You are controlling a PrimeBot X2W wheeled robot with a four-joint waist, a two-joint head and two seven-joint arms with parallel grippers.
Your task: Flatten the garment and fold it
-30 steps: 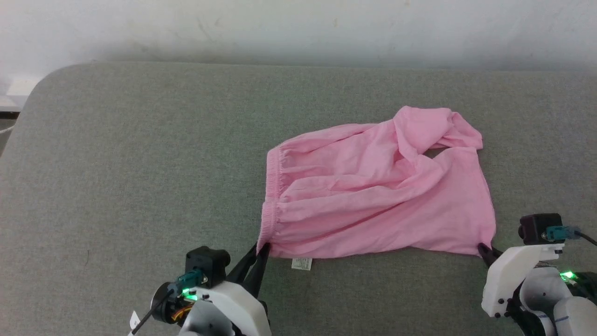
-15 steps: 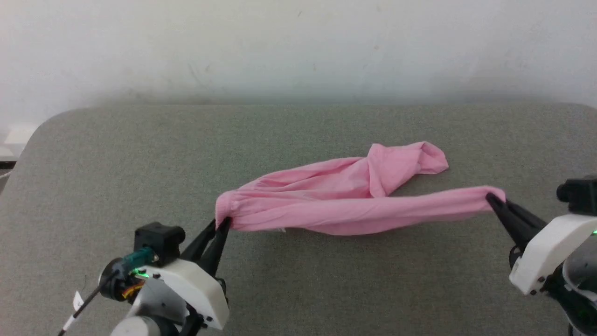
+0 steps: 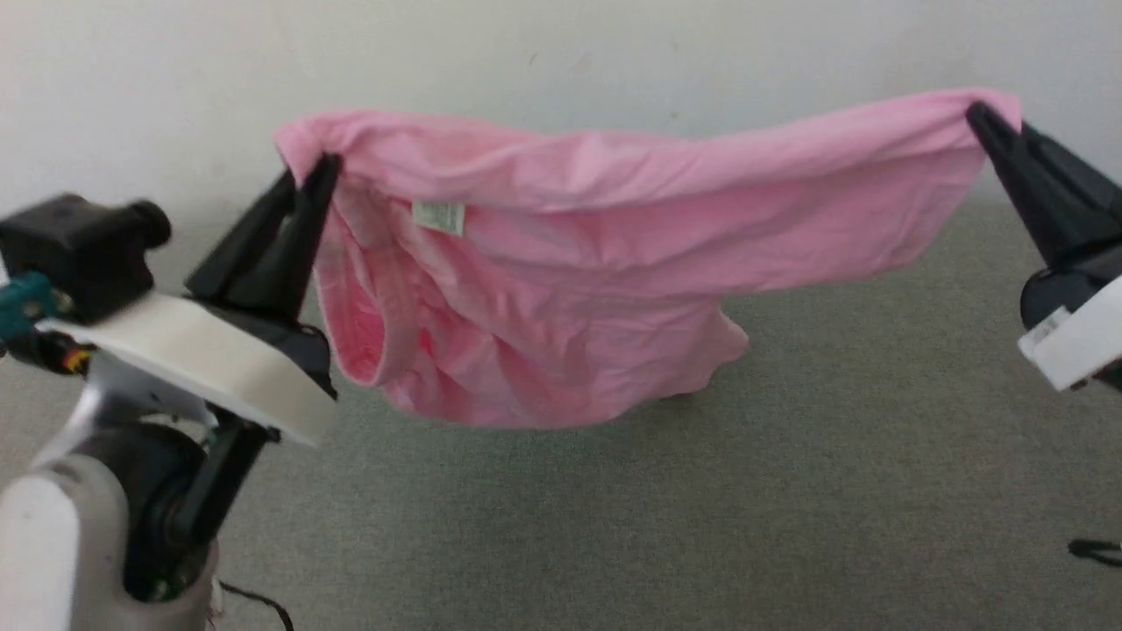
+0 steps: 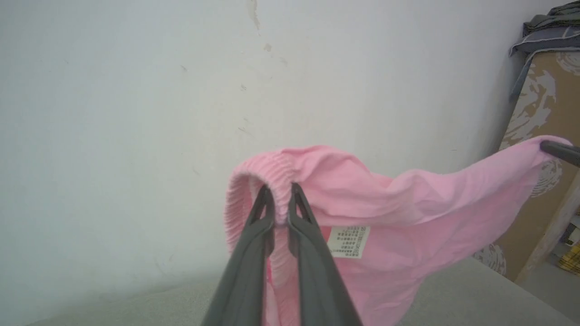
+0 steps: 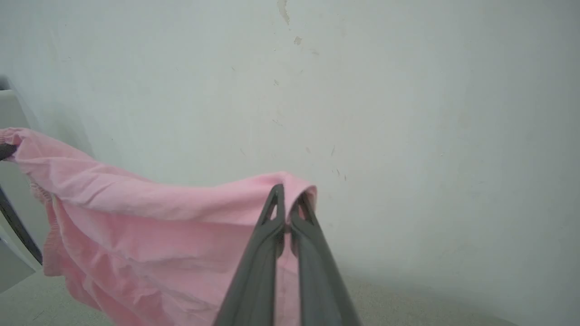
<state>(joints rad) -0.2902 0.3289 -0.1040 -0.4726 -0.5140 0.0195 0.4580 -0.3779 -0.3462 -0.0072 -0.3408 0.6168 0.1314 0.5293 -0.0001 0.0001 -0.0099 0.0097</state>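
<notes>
The light pink shorts (image 3: 578, 263) hang in the air above the grey table (image 3: 789, 491), stretched between both grippers. My left gripper (image 3: 311, 175) is shut on the gathered waistband corner (image 4: 272, 176) at the upper left. My right gripper (image 3: 982, 118) is shut on a hem corner (image 5: 294, 185) at the upper right. A small white label (image 3: 438, 216) faces me just below the top edge and also shows as the label (image 4: 349, 241) beside the left fingers (image 4: 253, 253). The lower fabric sags in folds, its bottom just over the table.
A pale wall (image 3: 561, 53) stands right behind the table. A cardboard panel with draped grey cloth (image 4: 543, 113) leans at the right in the left wrist view. A dark cable (image 3: 1091, 550) lies at the table's right edge.
Both grippers have lifted the shorts from lying on the table to hanging high in the air, spread wider. The head camera has tilted up, so the whole picture has shifted.
</notes>
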